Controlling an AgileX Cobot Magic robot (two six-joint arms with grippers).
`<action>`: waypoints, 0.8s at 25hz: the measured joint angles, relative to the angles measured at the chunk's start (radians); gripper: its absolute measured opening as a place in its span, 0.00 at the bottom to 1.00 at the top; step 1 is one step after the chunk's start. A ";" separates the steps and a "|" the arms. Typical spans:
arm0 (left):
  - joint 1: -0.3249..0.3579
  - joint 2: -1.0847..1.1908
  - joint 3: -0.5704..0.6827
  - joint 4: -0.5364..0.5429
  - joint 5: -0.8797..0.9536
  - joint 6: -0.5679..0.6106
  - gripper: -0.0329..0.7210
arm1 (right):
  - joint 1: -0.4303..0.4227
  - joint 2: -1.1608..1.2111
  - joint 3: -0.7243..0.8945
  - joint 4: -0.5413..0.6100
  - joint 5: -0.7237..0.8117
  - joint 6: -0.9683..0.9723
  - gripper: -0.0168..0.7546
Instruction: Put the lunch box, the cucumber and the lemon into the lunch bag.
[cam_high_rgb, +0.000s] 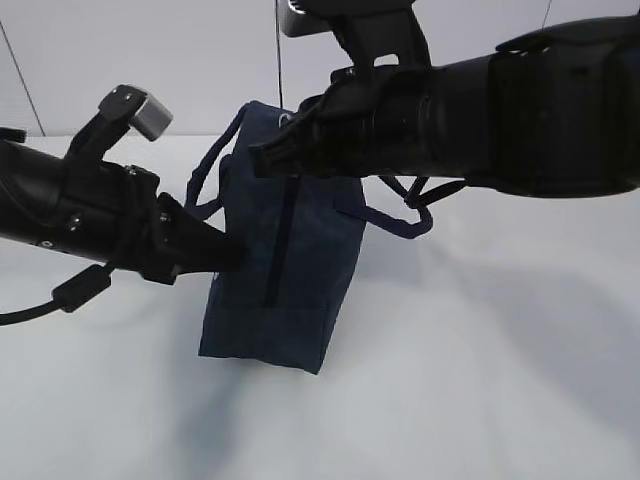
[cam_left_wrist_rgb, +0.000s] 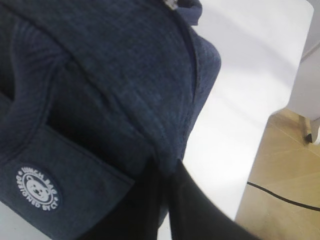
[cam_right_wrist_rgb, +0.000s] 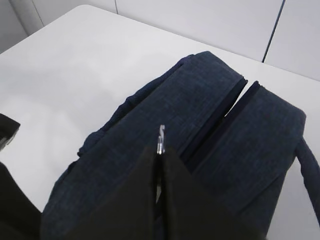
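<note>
Navy lunch bag with round white bear logo — lettering partly readable — both grippers clenched on it.

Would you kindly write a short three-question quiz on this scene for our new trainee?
1. True or false: the dark navy boxy fabric lunch bag stands on the white table.
2. What does the right gripper pinch?
A. a yellow lemon
B. the small silver zipper pull
C. a loop handle
3. Fill in: the left gripper is closed on the bag's ____, near the round white logo.

Key:
1. True.
2. B; the zipper is partly open at its far end.
3. Fabric.
</note>
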 joint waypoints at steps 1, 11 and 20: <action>0.000 -0.008 0.000 0.016 0.006 -0.014 0.03 | 0.000 0.000 0.000 0.000 0.000 -0.002 0.02; 0.000 -0.064 0.000 0.142 0.069 -0.139 0.03 | -0.005 0.000 0.000 0.001 -0.013 -0.008 0.02; 0.000 -0.110 0.000 0.205 0.136 -0.214 0.03 | -0.020 0.000 0.000 0.002 -0.016 -0.013 0.02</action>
